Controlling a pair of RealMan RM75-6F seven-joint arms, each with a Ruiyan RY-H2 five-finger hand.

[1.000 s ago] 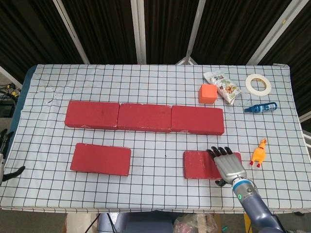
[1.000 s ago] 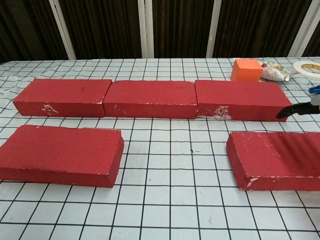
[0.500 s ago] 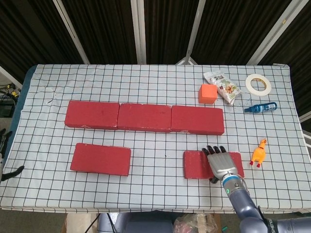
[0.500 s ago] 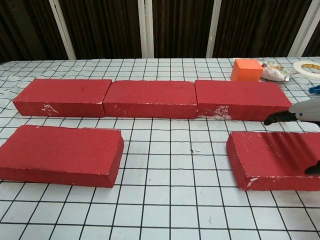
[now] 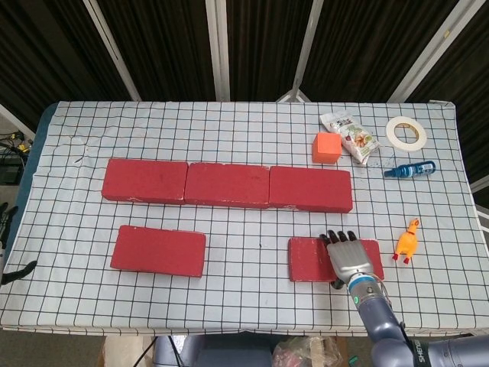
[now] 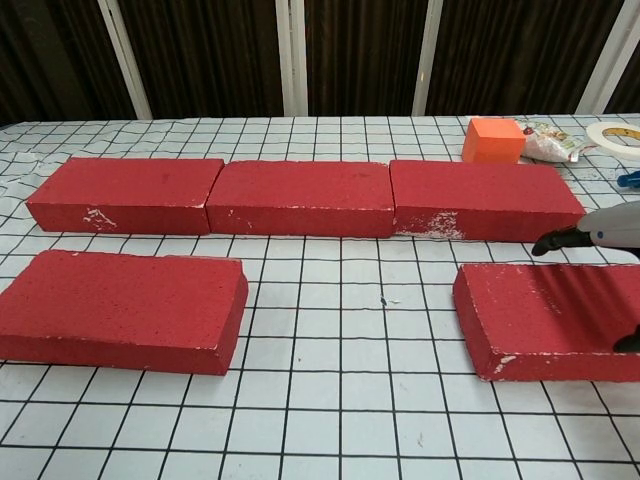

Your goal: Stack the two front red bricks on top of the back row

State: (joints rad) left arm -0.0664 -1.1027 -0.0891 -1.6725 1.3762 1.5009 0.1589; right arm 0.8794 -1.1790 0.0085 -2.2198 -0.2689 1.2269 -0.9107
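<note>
Three red bricks form the back row (image 5: pixel 227 184) (image 6: pixel 300 195) across the middle of the checked table. The front left brick (image 5: pixel 158 250) (image 6: pixel 115 308) lies alone near the table's front. My right hand (image 5: pixel 350 258) (image 6: pixel 610 232) is spread over the right half of the front right brick (image 5: pixel 309 258) (image 6: pixel 530 310). Its fingers reach the brick's far edge and its thumb is by the near edge. The brick lies flat on the table. Only dark tips of my left hand (image 5: pixel 9 245) show at the far left edge, off the table and apart from each other.
An orange cube (image 5: pixel 327 147), a snack packet (image 5: pixel 350 135) and a tape roll (image 5: pixel 406 132) sit behind the back row at right. A blue bottle (image 5: pixel 410 169) and a rubber chicken toy (image 5: pixel 407 241) lie right of the bricks, the toy close to my right hand.
My right hand has come down a little over the front right brick, then held nearly still. The bricks have not moved. The left hand has stayed at the same height at the frame's edge.
</note>
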